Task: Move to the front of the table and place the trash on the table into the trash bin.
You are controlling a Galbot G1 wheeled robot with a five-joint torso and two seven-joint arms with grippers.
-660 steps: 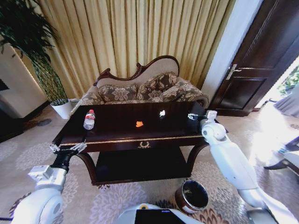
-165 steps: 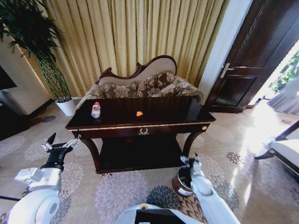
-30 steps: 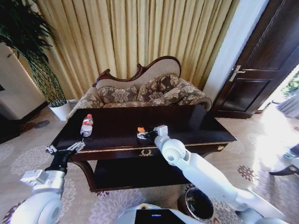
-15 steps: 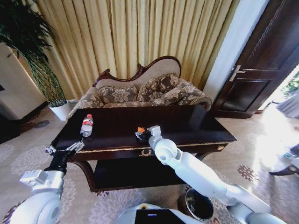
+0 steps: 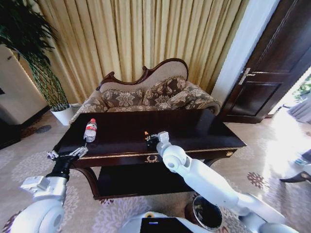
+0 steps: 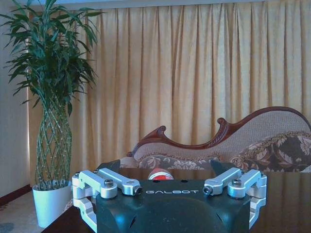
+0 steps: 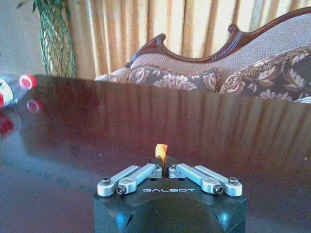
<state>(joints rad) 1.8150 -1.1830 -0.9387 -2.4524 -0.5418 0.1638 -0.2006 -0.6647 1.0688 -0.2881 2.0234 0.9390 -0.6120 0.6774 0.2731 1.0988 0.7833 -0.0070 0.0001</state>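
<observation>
1. Dark glossy wood of the table (image 5: 204, 127) runs across the head view, with the right gripper (image 5: 148, 137) reaching in over the middle of its front half.
2. From the head, the orange scrap (image 5: 146, 133) is a mere speck at the gripper's tip; the right wrist view shows it plainly (image 7: 161, 150), standing up from between the fingers.
3. In that wrist view the right gripper (image 7: 164, 165) has its fingers drawn in until they nearly meet, pinching the scrap just above the tabletop (image 7: 121, 126).
4. The clear bottle (image 5: 91, 130) lies on the table's left part, near the far-left corner and well apart from the right gripper. The right wrist view catches its red cap (image 7: 26, 80) and a reflection in the polish.
5. Low in the head view, on the carpet below the right arm, sits the trash bin (image 5: 206, 212), partly hidden by the arm.
6. The left gripper (image 5: 65, 155) hangs in front of the table's left front corner with its fingers spread wide, holding nothing.
7. The left wrist view looks over that gripper (image 6: 167, 170) at the bottle's red cap (image 6: 160, 174), the sofa (image 6: 252, 145) behind and a potted plant (image 6: 52, 111) beside it.
</observation>
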